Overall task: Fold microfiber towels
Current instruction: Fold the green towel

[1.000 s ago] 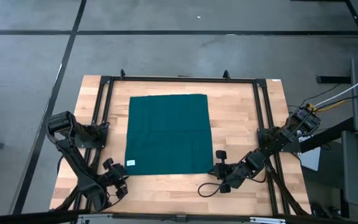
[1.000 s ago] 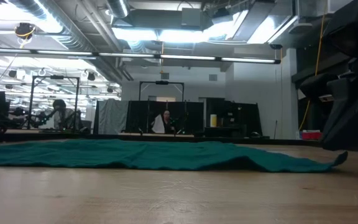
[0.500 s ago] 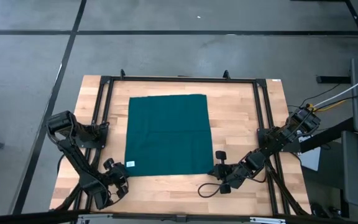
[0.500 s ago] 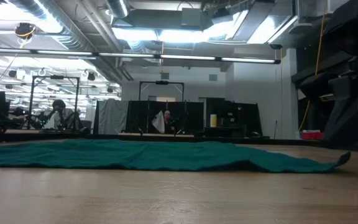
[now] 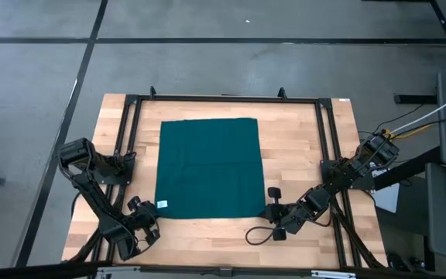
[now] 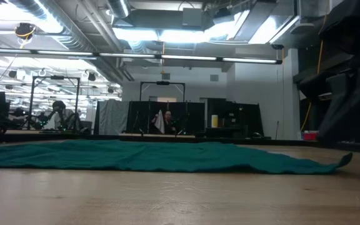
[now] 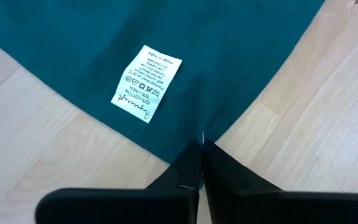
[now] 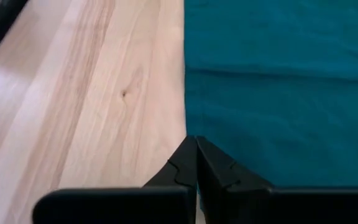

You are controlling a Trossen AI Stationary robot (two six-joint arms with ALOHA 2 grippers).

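Bench of pale jointed wood, rimmed by a black metal frame, carries everything in view. Spread flat on it lies the dark teal-green microfiber towel, a soft, nearly square cloth, slightly longer from the bench's far edge toward its near edge than across, its sides running parallel to the bench edges. A faint crease crosses the towel about halfway along that longer axis. From bench height it reads as a low, gently rumpled sheet, with one corner curled slightly up at the end.

Both dark arms reach in from the left and right sides of the bench, one at each near corner of the towel. The left pincer sits at the towel's near left corner, fingers pressed together with their tips right at that corner's point; whether any cloth is caught between them cannot be told. The right pincer sits at the towel's near right corner, fingers likewise pressed together, tips at the cloth's edge, and again a pinch on the fabric cannot be confirmed.

Just inside the near left corner of the towel lies its small white printed care tag, flat on the cloth and tilted relative to the edges.
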